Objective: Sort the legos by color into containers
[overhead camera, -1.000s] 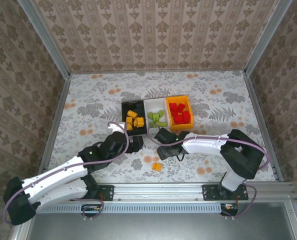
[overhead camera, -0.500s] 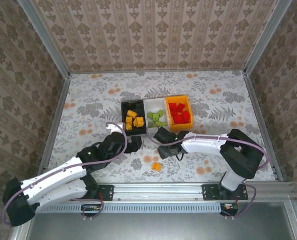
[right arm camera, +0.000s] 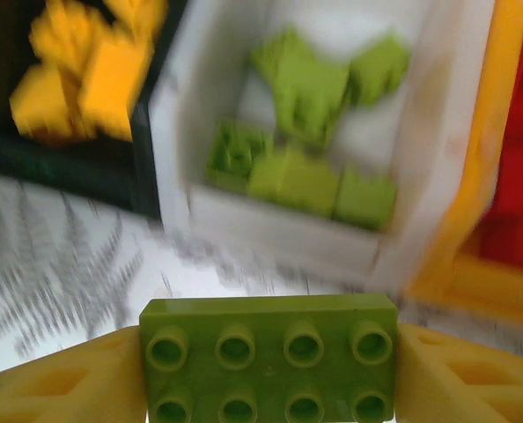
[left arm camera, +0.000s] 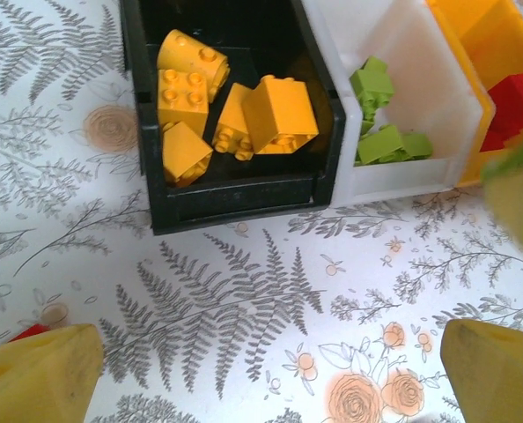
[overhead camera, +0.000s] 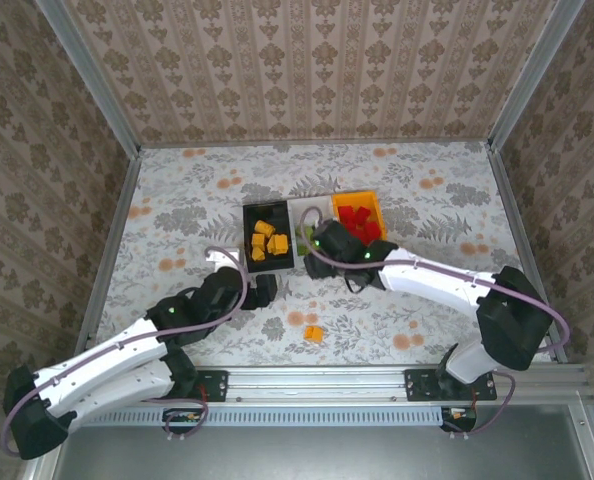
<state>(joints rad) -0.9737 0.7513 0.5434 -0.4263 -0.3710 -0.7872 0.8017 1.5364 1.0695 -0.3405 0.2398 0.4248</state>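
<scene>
My right gripper (right arm camera: 270, 374) is shut on a light green two-by-four lego (right arm camera: 270, 352), held by its ends just in front of the white bin (right arm camera: 279, 233). That bin holds several green legos (right arm camera: 301, 97). From above, the right gripper (overhead camera: 322, 240) hangs over the white bin's (overhead camera: 307, 208) near end. The black bin (left arm camera: 235, 198) holds several orange-yellow legos (left arm camera: 275, 110), and the orange bin (overhead camera: 357, 197) holds red legos (overhead camera: 357, 220). My left gripper (left arm camera: 266, 379) is open over bare table, a short way in front of the black bin (overhead camera: 246, 235).
One orange-yellow lego (overhead camera: 314, 333) lies loose on the flowered table near the front rail. A small red sliver (left arm camera: 28, 333) shows beside my left finger. The three bins stand side by side at mid-table, with walls on three sides of the table.
The right gripper has lifted from the table and swung back to the white bin's front with the green lego. The left gripper has drawn slightly back and left.
</scene>
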